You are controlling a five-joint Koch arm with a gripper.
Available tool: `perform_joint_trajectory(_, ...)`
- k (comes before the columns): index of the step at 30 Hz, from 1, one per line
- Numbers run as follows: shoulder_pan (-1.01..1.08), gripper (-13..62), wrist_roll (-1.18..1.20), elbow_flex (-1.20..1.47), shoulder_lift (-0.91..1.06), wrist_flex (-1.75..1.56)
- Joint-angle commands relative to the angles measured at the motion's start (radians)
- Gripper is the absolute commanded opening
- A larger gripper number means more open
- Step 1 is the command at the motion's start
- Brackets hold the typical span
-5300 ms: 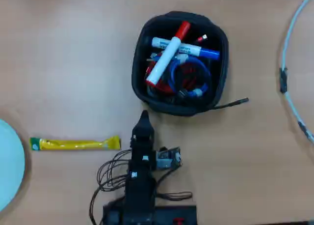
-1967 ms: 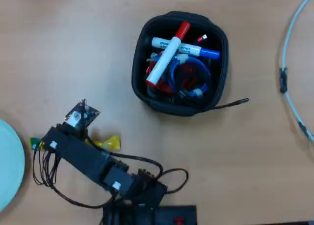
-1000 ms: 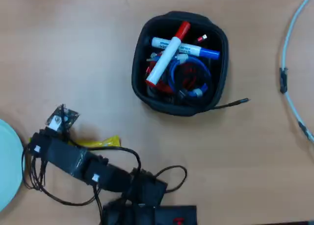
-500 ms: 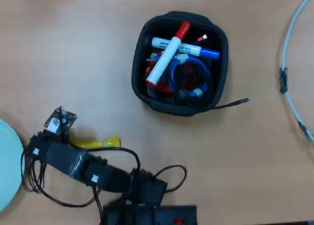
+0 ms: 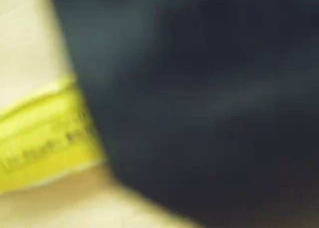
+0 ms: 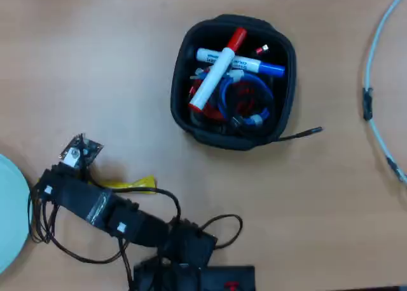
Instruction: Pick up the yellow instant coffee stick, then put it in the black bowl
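Note:
In the overhead view the yellow instant coffee stick lies flat on the wooden table at the lower left, and most of its length is hidden under my arm. My gripper sits low right over it; its jaws are not clear. The wrist view is blurred: the stick crosses the left side close up, and a dark shape fills the right. The black bowl stands at the upper middle, well apart from the gripper, and holds markers and cables.
A pale blue plate shows at the left edge, next to my arm. A red-capped white marker and a blue-capped one lie in the bowl. A grey cable runs along the right side. My arm's base and wires fill the bottom middle.

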Motion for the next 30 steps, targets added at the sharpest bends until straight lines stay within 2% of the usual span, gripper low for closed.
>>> perform_joint_trajectory(1,0.011,55.4,0.003,-0.041,0.000,-0.021)
perform_joint_trajectory(9,0.012,55.3,0.003,-0.041,-0.021,-0.023)
perform_joint_trajectory(12,0.012,51.8,0.003,-0.041,-0.021,-0.023)
perform_joint_trajectory(15,0.011,40.3,0.006,-0.041,-0.021,-0.023)
perform_joint_trajectory(24,0.009,-7.2,0.006,-0.041,-0.021,-0.023)
perform_joint_trajectory(25,0.009,-9.4,0.006,-0.041,-0.021,-0.023)
perform_joint_trajectory(30,0.006,-6.5,0.008,-0.041,-0.021,-0.023)
